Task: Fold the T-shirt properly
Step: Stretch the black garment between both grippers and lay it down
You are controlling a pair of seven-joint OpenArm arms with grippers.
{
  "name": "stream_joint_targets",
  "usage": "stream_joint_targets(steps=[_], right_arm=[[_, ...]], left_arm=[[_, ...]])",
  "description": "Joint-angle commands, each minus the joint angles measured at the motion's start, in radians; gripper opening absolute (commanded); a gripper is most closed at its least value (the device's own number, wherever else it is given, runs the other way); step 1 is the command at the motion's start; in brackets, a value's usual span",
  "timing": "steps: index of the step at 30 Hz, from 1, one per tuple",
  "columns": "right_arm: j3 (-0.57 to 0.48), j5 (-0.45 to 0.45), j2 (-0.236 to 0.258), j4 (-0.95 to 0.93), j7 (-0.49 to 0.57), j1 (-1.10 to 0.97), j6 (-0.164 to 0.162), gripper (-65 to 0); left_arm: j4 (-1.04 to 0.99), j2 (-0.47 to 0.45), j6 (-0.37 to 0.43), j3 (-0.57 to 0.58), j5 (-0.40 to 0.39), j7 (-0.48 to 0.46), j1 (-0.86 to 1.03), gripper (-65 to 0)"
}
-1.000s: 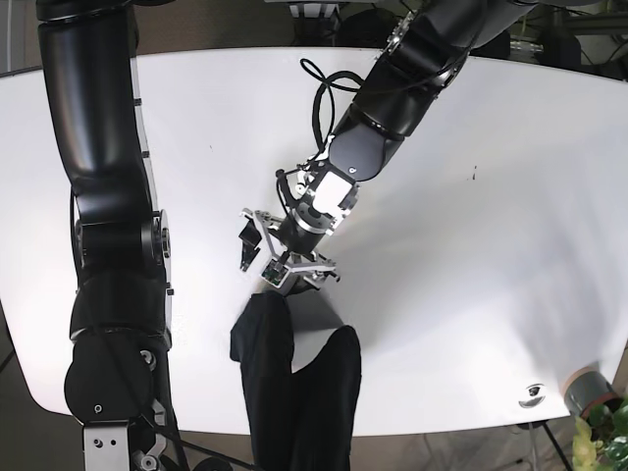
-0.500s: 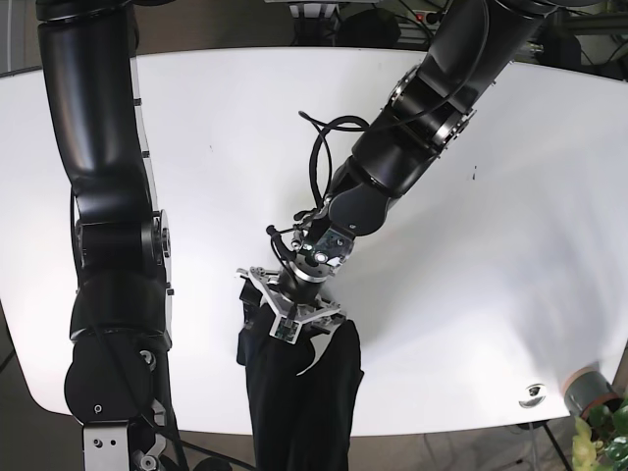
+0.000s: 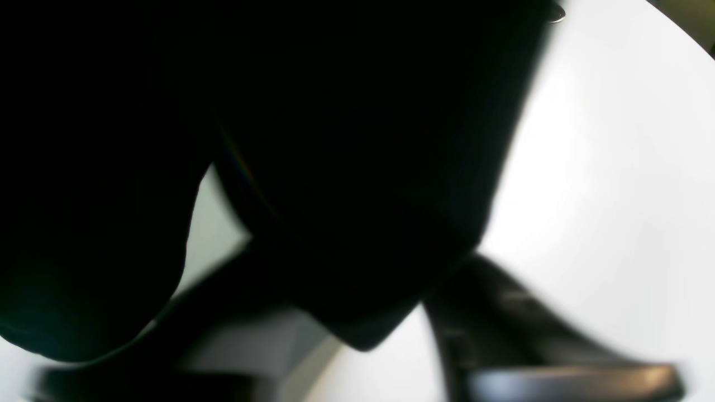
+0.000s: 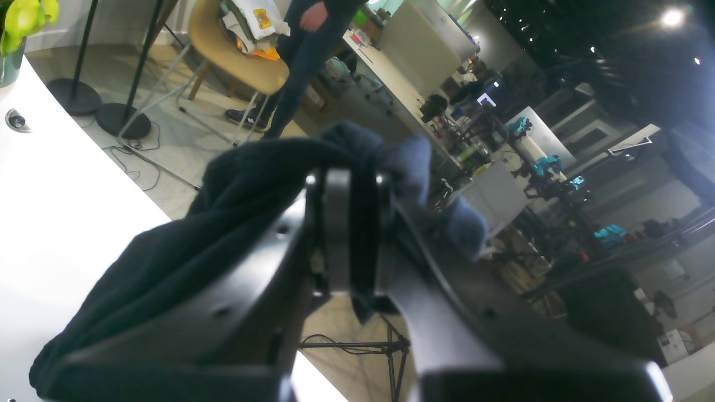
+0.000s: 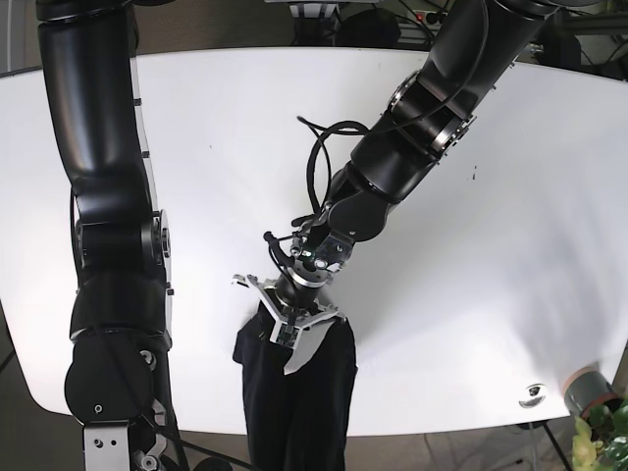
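2 claws [image 5: 290,329] [image 4: 349,234] grip T-shirt [image 5: 294,392].

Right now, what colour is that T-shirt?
Dark navy T-shirt, almost black; the right wrist view shows it best.

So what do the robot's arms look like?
Both arms are fat, shiny black tubes with round joints. The left arm has a looping black cable and a silver-and-black gripper. The right arm shows small screws; its gripper has black fingers.

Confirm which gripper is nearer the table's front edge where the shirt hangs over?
Left. The left gripper sits over the T-shirt just inside the table edge. The right gripper is off the table, clamped on a bunch of shirt fabric.
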Motion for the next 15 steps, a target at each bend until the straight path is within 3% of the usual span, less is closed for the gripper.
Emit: stream_joint_targets(steps=[1, 10, 15], right_arm=[[0.007, 0.005, 0.009, 0.012, 0.033, 0.046, -0.012, -62.8], [0.011, 0.000, 0.040, -0.082, 0.079, 0.046, -0.025, -62.8], [0.013, 0.002, 0.070, -0.169, 0.140, 0.046, -0.092, -62.8]], left_arm=[[0.014, 0.013, -0.001, -0.008, 0.004, -0.026, -0.030, -63.2], [0.066, -0.057, -0.001, -0.037, -0.004, -0.024, -0.030, -65.0], [0.221, -0.169, -0.001, -0.141, -0.003, 0.017, -0.004, -65.0]])
